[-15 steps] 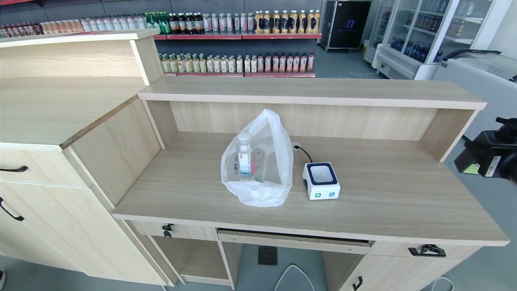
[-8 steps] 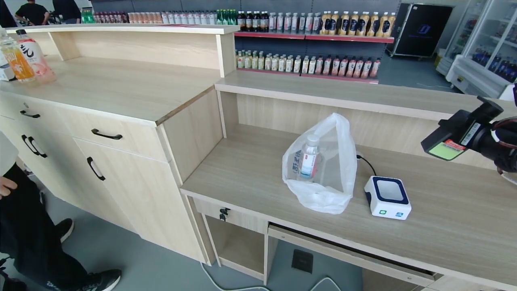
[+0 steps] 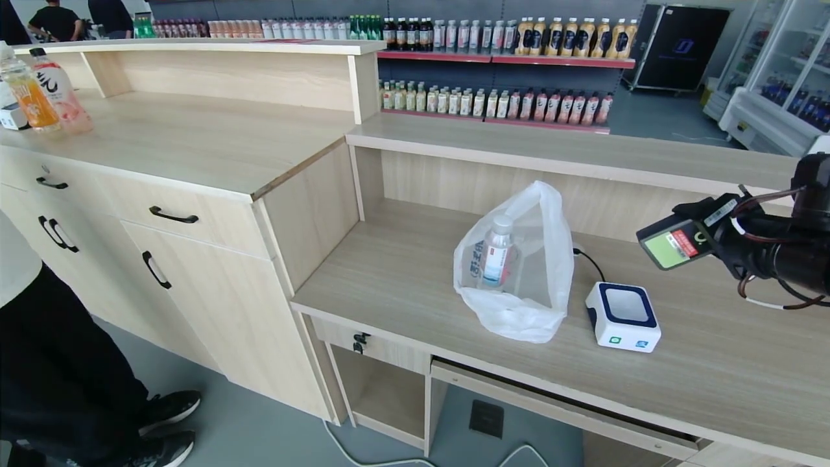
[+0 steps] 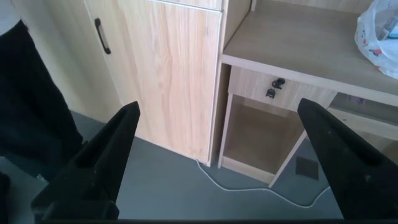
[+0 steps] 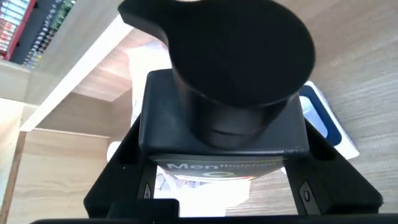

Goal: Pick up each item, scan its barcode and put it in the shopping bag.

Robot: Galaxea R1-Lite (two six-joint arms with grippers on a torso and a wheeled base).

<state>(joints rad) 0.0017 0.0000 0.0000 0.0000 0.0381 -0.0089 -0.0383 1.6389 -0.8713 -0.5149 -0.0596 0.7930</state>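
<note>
Swinging inward, the right gripper [image 3: 716, 240] clamps a black container [image 3: 674, 245] near the scanner [image 3: 622, 316], seemingly unscanned; one water bottle [image 3: 496, 259] stands in the shopping bag [image 3: 519, 314], two drinks [image 3: 61, 97] wait on the table [image 3: 194, 143], and the left gripper [image 4: 211, 168] hangs with fingers [image 4: 93, 168] spread.

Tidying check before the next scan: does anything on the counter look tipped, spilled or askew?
Nothing stands out. The bottle stands upright inside the shopping bag, the scanner sits flat beside it, and the right gripper holds the black box above the counter. No spill shows.

Bottle [image 3: 497, 259] upright in bag [image 3: 519, 318], scanner [image 3: 622, 316] beside; black item [image 3: 674, 243] aloft
</note>
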